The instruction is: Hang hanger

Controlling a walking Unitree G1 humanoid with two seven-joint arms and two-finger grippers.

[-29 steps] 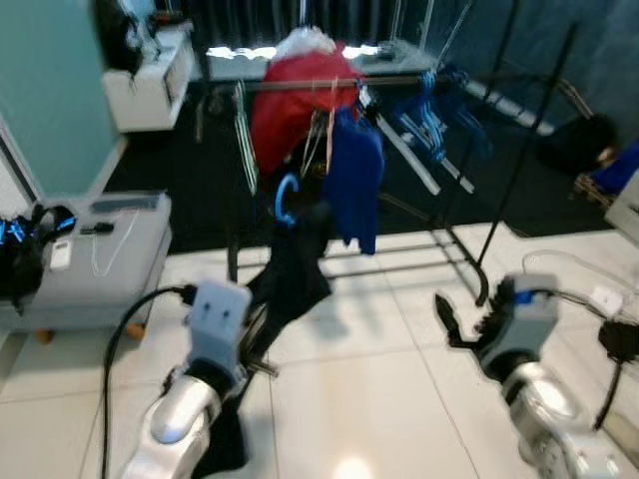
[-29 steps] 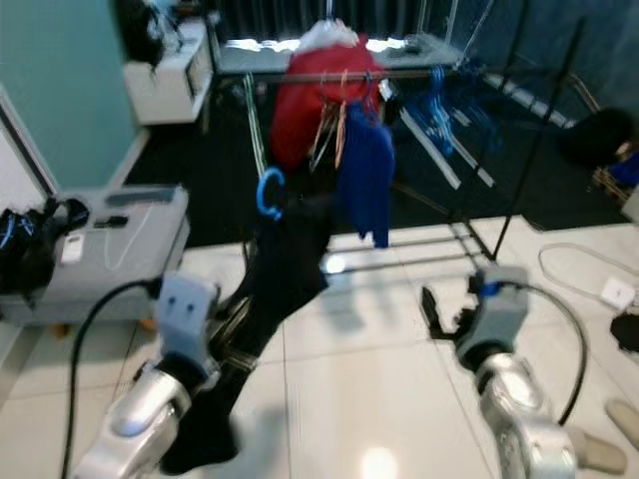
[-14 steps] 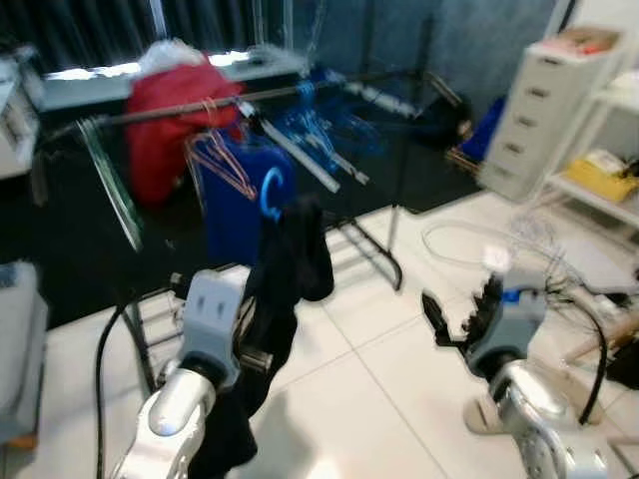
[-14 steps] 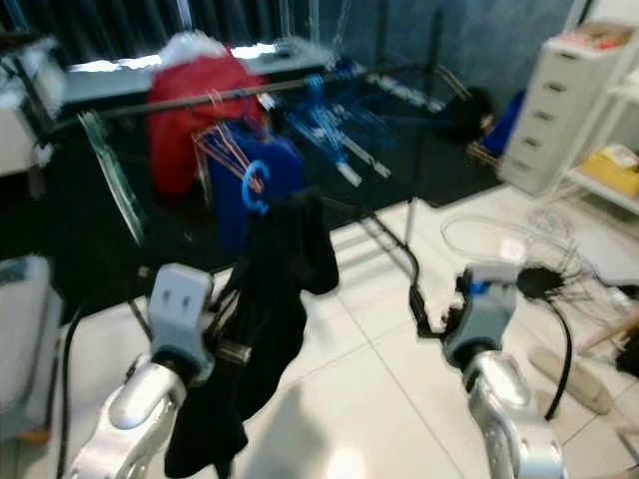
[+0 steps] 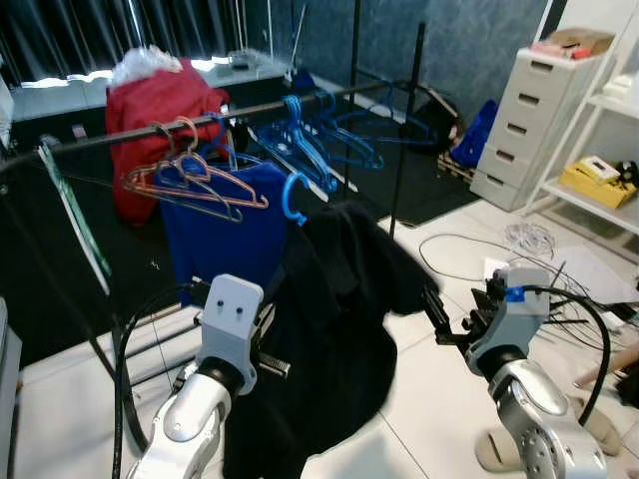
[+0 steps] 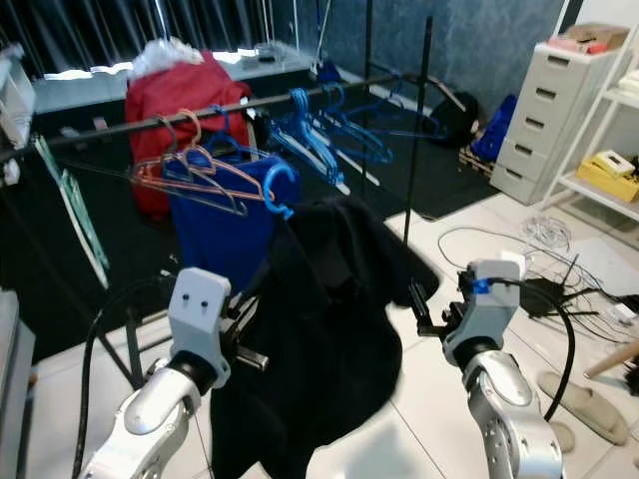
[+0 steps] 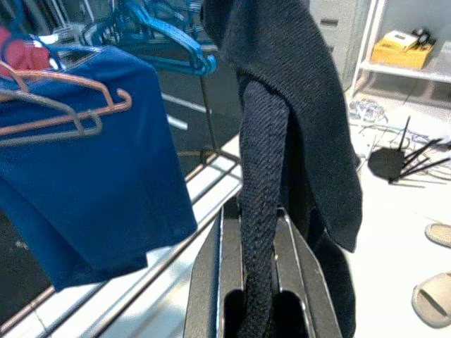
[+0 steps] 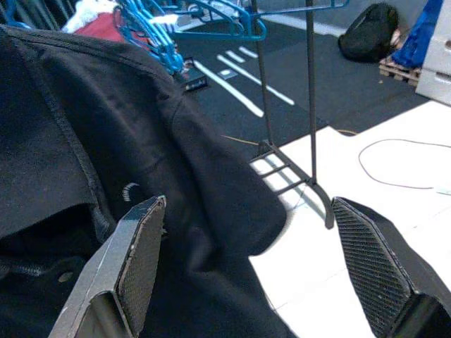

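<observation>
White floor tiles (image 5: pixel 439 399) meet a dark carpet (image 5: pixel 419 195) under the clothes rail, and that is the room your robot stands in. Start at your left gripper (image 7: pixel 257 282): in the left wrist view its two black fingers (image 7: pixel 211 267) press together on a fold of the black garment (image 5: pixel 339 339), which runs up between them. From the head views that gripper sits low and left of centre, with the dark cloth draping down in front of the robot's body. At the top of the garment you see the blue hanger (image 5: pixel 294 196), its hook curling upward just below and in front of the rail (image 5: pixel 150 135), not over it. Your right gripper (image 8: pixel 254 267) is spread wide, its fingers (image 8: pixel 137 260) standing apart on either side of the garment's right shoulder; the cloth lies close ahead of them, and you cannot tell whether a pad touches it. In the head views this gripper (image 5: pixel 431 304) sits at the garment's right edge.

Further out, the rail carries a blue shirt (image 5: pixel 225 225) on a hanger, a few bare pink hangers (image 5: pixel 190 180) beside it, a cluster of empty blue hangers (image 5: pixel 319 140) to the right, and a red garment (image 5: pixel 155 120) at the far left. Black uprights (image 5: pixel 404 120) of the rack rise behind the garment. Off to your right stands a grey drawer unit (image 5: pixel 519 120), a white shelf with a yellow box (image 5: pixel 594 180), and loose cables (image 5: pixel 519 249) on the tiles.
</observation>
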